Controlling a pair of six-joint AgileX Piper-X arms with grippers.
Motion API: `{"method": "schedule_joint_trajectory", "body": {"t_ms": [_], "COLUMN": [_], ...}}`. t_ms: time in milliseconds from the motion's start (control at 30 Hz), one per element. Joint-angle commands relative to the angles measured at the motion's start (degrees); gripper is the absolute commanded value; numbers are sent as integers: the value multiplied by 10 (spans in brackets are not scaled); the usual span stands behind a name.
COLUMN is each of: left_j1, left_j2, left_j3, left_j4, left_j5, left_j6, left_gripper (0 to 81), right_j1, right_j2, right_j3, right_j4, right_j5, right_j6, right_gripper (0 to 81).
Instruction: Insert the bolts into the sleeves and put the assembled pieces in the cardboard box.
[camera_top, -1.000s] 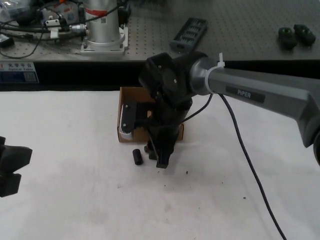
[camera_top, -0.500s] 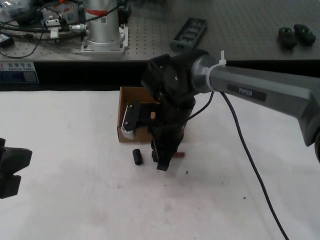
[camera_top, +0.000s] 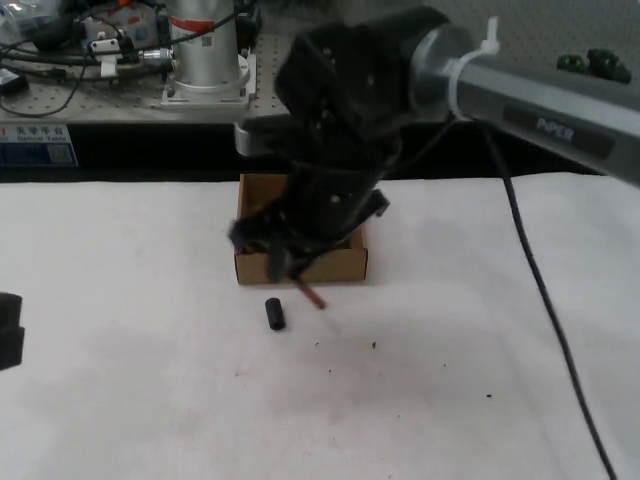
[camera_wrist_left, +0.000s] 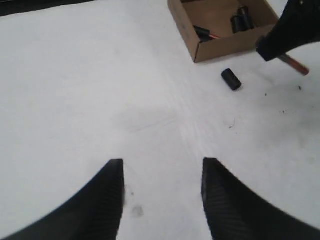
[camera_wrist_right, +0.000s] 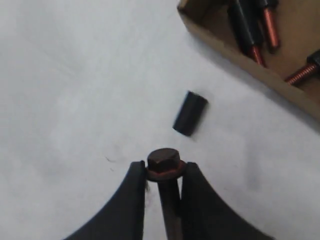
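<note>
- Two arms work a white-covered bench (camera_top: 150, 400). The broad bare cloth on the near side of the cardboard box (camera_top: 300, 268) is my free room.
- My right arm (camera_top: 540, 110) hangs over the box and crowds the space above it, so I would bring anything else in low from the open cloth.
- Several finished pieces (camera_wrist_right: 245, 25) already lie in the box. Its front wall is the edge to mind.
- My left gripper (camera_wrist_left: 162, 162) has its fingers spread wide and holds nothing. It sits over bare cloth, well apart from the parts.
- My right gripper (camera_wrist_right: 164, 170) is clamped on a bolt (camera_wrist_right: 163, 161) just under the head, with the shank running back between the fingers.
- One loose sleeve (camera_wrist_right: 190, 113) lies on its side on the cloth, near the box front but not touching it.
- I judge the step in hand to be mating this bolt with that sleeve. The next move calls for the right gripper to set the bolt down on the open cloth in front of the box.
</note>
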Motion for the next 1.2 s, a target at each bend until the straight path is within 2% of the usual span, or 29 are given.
{"method": "schedule_joint_trajectory", "body": {"t_ms": [0, 200, 400, 500, 600, 633, 667, 733, 833, 967, 1033, 1167], "left_j1": [2, 2, 2, 2, 2, 2, 2, 2, 2, 0, -9, -43], "left_j2": [-25, -61, -83, -82, -82, -82, -82, -82, -76, -27, 6, 95], "left_j3": [-3, -3, -3, -3, -3, -3, -3, -3, -3, -3, -3, -3], "left_j4": [-3, -2, 2, 6, 6, 6, 7, 7, 7, 7, -2, -51], "left_j5": [-29, -73, -78, -75, -78, -75, -75, -75, -45, 34, 27, -3], "left_j6": [-55, -61, -63, -68, -86, -92, -103, -140, -243, -374, -398, -424], "left_gripper": [356, 356, 356, 356, 356, 356, 356, 356, 356, 356, 356, 356], "right_j1": [33, 94, 133, 139, 139, 139, 134, 123, 101, 61, 34, -21], "right_j2": [-4, -4, -4, -3, -3, -3, -5, -11, -32, -75, -96, -147], "right_j3": [29, 105, 137, 137, 137, 137, 137, 135, 135, 135, 136, 136], "right_j4": [-72, -127, -145, -145, -144, -143, -137, -117, -71, 24, 50, 55], "right_j5": [-12, 2, -11, -23, -25, -25, -25, -25, -7, 144, 193, 211], "right_j6": [150, 246, 243, 245, 247, 247, 247, 243, 184, 70, 34, 23], "right_gripper": [28, 28, 3, 160, 419, 454, 452, 384, 312, 310, 310, 310]}}
